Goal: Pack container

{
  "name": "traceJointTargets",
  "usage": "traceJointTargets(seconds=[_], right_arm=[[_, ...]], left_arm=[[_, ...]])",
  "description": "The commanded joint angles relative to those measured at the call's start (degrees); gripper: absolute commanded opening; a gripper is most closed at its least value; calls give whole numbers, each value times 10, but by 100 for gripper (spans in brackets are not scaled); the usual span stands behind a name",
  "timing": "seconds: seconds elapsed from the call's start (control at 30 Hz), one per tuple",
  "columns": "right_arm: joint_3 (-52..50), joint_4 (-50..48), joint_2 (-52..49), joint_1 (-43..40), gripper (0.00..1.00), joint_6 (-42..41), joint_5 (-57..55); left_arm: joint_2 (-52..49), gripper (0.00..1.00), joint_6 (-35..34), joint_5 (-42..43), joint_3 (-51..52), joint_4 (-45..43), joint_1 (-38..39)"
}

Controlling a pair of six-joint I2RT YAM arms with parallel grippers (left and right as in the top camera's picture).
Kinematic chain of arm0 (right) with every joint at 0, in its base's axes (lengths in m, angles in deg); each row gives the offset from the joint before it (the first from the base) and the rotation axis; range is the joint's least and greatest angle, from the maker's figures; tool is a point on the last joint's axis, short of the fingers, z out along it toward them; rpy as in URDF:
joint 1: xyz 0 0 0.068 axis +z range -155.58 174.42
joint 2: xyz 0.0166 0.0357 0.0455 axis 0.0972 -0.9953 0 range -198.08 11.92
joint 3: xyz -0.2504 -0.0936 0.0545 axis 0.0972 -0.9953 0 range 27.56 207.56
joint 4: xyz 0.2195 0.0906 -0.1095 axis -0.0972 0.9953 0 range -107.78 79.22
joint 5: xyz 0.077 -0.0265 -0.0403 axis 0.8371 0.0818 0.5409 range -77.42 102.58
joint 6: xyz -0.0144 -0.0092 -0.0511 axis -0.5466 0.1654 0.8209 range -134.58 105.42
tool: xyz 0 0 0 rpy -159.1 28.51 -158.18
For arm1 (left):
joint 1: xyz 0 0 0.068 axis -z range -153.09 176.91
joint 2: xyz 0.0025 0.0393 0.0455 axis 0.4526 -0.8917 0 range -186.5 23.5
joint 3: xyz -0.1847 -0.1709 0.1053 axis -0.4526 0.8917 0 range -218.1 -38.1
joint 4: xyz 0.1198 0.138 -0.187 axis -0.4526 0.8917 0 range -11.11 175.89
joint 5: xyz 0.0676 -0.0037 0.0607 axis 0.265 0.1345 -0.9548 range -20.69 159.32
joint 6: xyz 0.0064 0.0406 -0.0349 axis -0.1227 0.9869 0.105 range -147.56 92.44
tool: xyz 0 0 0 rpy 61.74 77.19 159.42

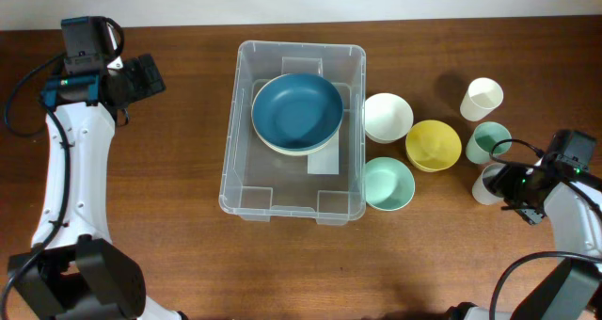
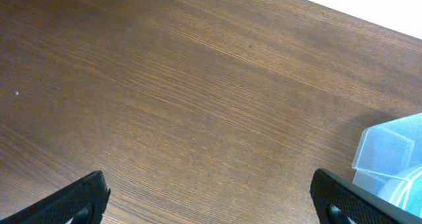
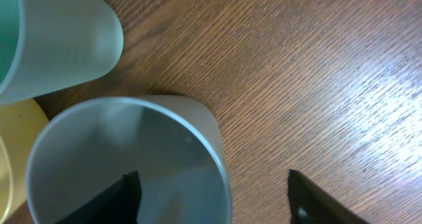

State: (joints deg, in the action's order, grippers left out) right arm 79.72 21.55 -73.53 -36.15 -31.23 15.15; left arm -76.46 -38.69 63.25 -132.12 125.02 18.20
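overhead view, container [image 1: 229, 151]: mid-table [image 2: 165, 85], between your arms, upright, mouth up.
long axis: runs from the far edge to the near edge.
done: blue bowl [image 1: 297, 110] stacked on a pale bowl [image 1: 282, 150] inside.
to do: white bowl [image 1: 387, 116], yellow bowl [image 1: 433, 144], mint bowl [image 1: 388, 183], white cup [image 1: 482, 98] and green cup [image 1: 489, 141] sit outside, to its right.
left claw [image 2: 208, 191]: wide open over bare table.
right claw [image 3: 212, 188]: open, one finger inside the grey cup [image 3: 119, 138] and one outside it.

- The brown wooden table [image 1: 179, 235] fills the frame.
- A clear container [image 1: 246, 190] stands in the centre.
- Just right of it are a white bowl [image 1: 388, 117], a yellow bowl [image 1: 433, 145] and a mint bowl [image 1: 388, 183].
- At the far right stand a white cup [image 1: 482, 98], a green cup [image 1: 489, 142] and a pale grey cup [image 1: 487, 184].
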Motion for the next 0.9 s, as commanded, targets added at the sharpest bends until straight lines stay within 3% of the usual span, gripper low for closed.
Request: traceJointTargets(seconds=[0.0, 0.17, 0.37, 0.47, 0.57, 0.7, 0.87], right_arm=[[9, 3, 7, -2, 73, -4, 9], [139, 96, 7, -2, 79, -3, 9], [272, 180, 7, 31, 79, 4, 20], [284, 202, 7, 91, 79, 17, 19], [280, 213, 6, 212, 79, 18, 12], [280, 197, -10, 366, 87, 18, -118], [279, 195, -64, 435, 89, 18, -154]], left_arm=[[7, 100, 1, -2, -9, 0, -1], [7, 100, 1, -2, -9, 0, -1], [7, 100, 1, -2, -9, 0, -1], [7, 100, 1, -2, -9, 0, -1], [7, 100, 1, -2, -9, 0, -1], [7, 100, 1, -2, -9, 0, -1], [7, 100, 1, -2, -9, 0, -1]])
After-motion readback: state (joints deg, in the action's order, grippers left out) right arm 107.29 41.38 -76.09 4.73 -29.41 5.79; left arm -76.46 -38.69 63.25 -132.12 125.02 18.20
